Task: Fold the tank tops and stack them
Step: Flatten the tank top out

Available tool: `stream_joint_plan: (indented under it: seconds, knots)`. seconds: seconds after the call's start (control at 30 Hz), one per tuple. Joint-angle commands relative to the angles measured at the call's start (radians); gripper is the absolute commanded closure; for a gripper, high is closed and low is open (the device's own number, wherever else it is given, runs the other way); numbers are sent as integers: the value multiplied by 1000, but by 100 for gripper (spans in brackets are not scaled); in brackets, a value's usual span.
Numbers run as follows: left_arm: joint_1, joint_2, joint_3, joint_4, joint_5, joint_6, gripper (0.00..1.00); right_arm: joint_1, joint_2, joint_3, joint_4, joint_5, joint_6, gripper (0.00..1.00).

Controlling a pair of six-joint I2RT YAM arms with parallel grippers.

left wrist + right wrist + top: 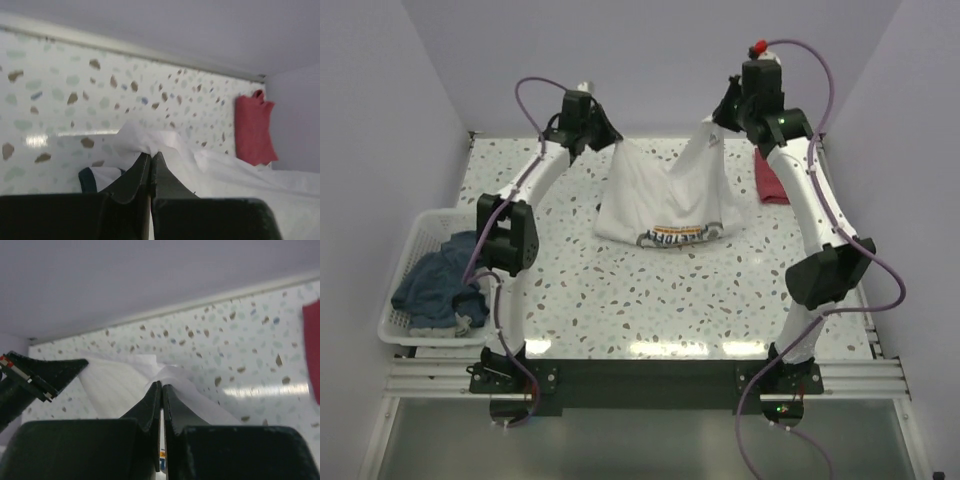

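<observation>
At the left edge of the speckled table [650, 300] sits a white basket [408, 262] with a heap of blue cloth [438, 285] in it. Next along, the left gripper [608, 136] is reaching toward the far side, its jaws pressed together on a bunched corner of the white tank top [665, 195]. From its wrist camera the white cloth puffs out just past the closed tips, and a bit of dark trim shows beside them. The white top hangs stretched between the two arms. Its far edge is lifted at both corners and sags in the middle, while its near part lies on the table with the blue and yellow print [675, 237] showing along the near hem. The right gripper [718, 118] holds the other raised corner, its jaws likewise shut tight on the white cloth. Farthest right, the red tank top [769, 180] lies flat on the table near the far right corner, just beside the right arm and apart from the white top.
</observation>
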Motion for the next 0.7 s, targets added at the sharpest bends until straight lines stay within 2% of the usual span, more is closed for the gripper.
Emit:
stream_joint_plan:
  seconds: [0.0, 0.07, 0.1, 0.17, 0.23, 0.33, 0.37, 0.4, 0.43, 0.47, 0.5, 0.53, 0.57, 0.6, 0.67]
  knots:
    - [95, -22, 282, 37, 58, 5, 100, -43, 57, 413, 1, -60, -43, 100]
    - [141, -51, 411, 41, 78, -8, 100, -85, 115, 567, -16, -56, -44, 100]
    - [156, -72, 424, 84, 92, -14, 100, -107, 117, 636, -7, -63, -23, 100]
    - [205, -165, 380, 132, 131, -38, 100, -164, 40, 593, 37, -88, -5, 100]
    - [233, -242, 298, 187, 158, -52, 100, -187, -56, 379, 135, -88, 11, 100]
    - [243, -400, 53, 242, 174, -46, 100, -196, -220, 73, 202, -83, 20, 100]
    - [243, -478, -104, 256, 180, -61, 100, -198, -300, -5, 211, -97, 25, 100]
    - [243, -519, -191, 297, 189, -71, 100, -196, -335, -170, 229, -103, 37, 100]
    - [243, -558, -278, 304, 203, -81, 100, -196, -374, -256, 232, -99, 46, 100]
    - [243, -642, -460, 346, 204, -101, 100, -196, -420, -345, 237, -99, 63, 100]
    - [241, -687, -553, 386, 206, -110, 100, -196, -505, -531, 258, -123, 81, 100]
    - [241, -733, -646, 394, 198, -121, 100, -196, -555, -626, 274, -131, 107, 100]
    - [239, -826, -823, 393, 189, -147, 100, -196, -596, -710, 269, -131, 118, 100]
    - [238, -873, -913, 400, 181, -153, 100, -195, -680, -868, 265, -139, 126, 100]
    - [227, -1007, -1141, 378, 154, -166, 100, -196, -760, -1008, 233, -134, 134, 100]
